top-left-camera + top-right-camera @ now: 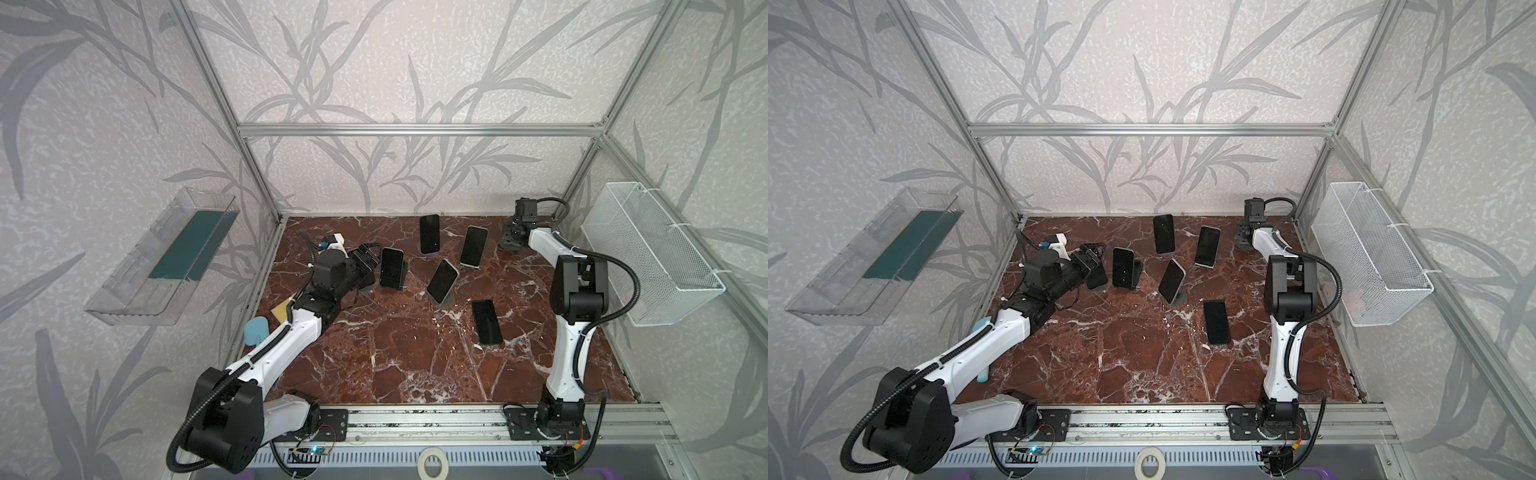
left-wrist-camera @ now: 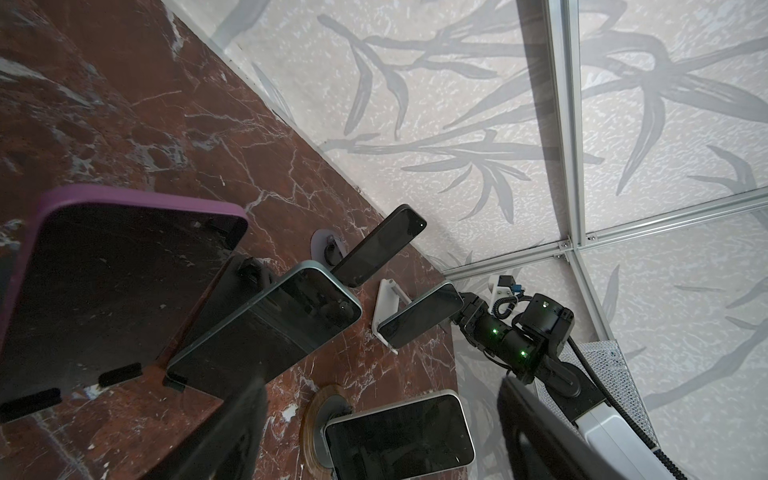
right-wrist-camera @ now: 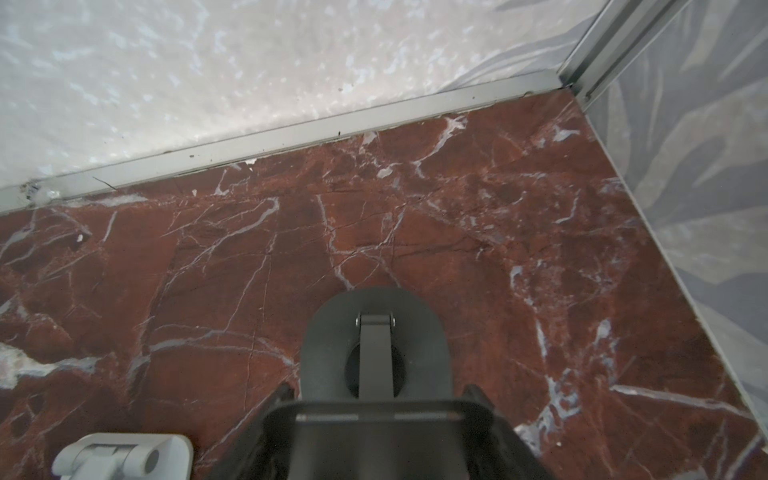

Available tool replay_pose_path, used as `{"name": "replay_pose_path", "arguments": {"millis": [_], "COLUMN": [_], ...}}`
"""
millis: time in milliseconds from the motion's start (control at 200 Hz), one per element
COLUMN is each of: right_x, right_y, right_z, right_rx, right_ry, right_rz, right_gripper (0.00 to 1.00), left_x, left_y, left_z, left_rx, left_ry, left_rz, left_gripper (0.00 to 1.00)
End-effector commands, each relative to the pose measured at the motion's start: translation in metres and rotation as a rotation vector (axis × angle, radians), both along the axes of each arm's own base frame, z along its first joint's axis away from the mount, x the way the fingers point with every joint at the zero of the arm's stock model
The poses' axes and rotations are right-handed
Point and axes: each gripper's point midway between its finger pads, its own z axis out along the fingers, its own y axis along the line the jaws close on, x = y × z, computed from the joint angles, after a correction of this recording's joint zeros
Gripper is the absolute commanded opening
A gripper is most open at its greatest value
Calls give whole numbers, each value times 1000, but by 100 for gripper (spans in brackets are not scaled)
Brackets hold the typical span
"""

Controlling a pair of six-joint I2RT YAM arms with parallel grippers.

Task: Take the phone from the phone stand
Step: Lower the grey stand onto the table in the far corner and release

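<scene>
When looked at from above, in both top views, shows the left gripper (image 1: 371,266) (image 1: 1095,266) left of centre, just beside a light-rimmed phone (image 1: 391,268) (image 1: 1124,268) propped upright. Cannot tell from up there how wide the jaws stand, nor pick out anything under them. Shows a flat phone (image 1: 486,322) (image 1: 1217,322) lying face up right of centre on the marble table (image 1: 395,365) (image 1: 1133,361). Puts the right gripper (image 1: 510,237) (image 1: 1244,235) at upper right, near the back wall, down on a black stand (image 1: 508,248) (image 1: 1241,248).

Moving to the left wrist view, fills the lower left of the frame with the purple-cased phone (image 2: 124,291), dark screen toward the camera, leaning on its stand (image 2: 120,374) with the lower edge caught in black tabs. Shows two blurred dark fingers (image 2: 237,432) along the bottom edge, set well apart and gripping nothing. Places the purple-cased phone just beside the left-hand finger, outside the gap.

Moving to the right wrist view, centres the black stand (image 3: 328,353) low in the frame, rounded base flat on the marble, near the corner of the walls. Shows the right gripper (image 3: 378,397) clamped on the stand's top plate, a finger (image 3: 280,401) at either side. Tucks a white stand (image 3: 124,457) into the lower left corner.
</scene>
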Motion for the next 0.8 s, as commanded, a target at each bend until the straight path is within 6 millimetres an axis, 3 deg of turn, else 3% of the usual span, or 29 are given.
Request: {"name": "replay_pose_path", "arguments": {"millis": [0, 160, 380, 500, 646, 796], "right_x": [0, -1, -12, -21, -41, -79], "right_y": [4, 8, 14, 15, 25, 58], "right_z": [-7, 0, 8, 39, 96, 113], "right_rx": [16, 36, 53, 64, 106, 318], "right_ry": [59, 58, 94, 43, -51, -120], "right_rz": [15, 31, 30, -6, -37, -19], "right_gripper": [57, 62, 81, 85, 86, 82], "left_x": [5, 7, 8, 8, 6, 0], "left_y": [-7, -15, -30, -32, -30, -29], "left_z": [19, 19, 24, 26, 34, 51], "left_rx": [-29, -36, -9, 17, 26, 38], "left_ry": [-44, -36, -46, -54, -80, -116], "left_rz": [-20, -61, -154, -175, -171, -181], "left_gripper": [87, 87, 87, 87, 87, 87]}}
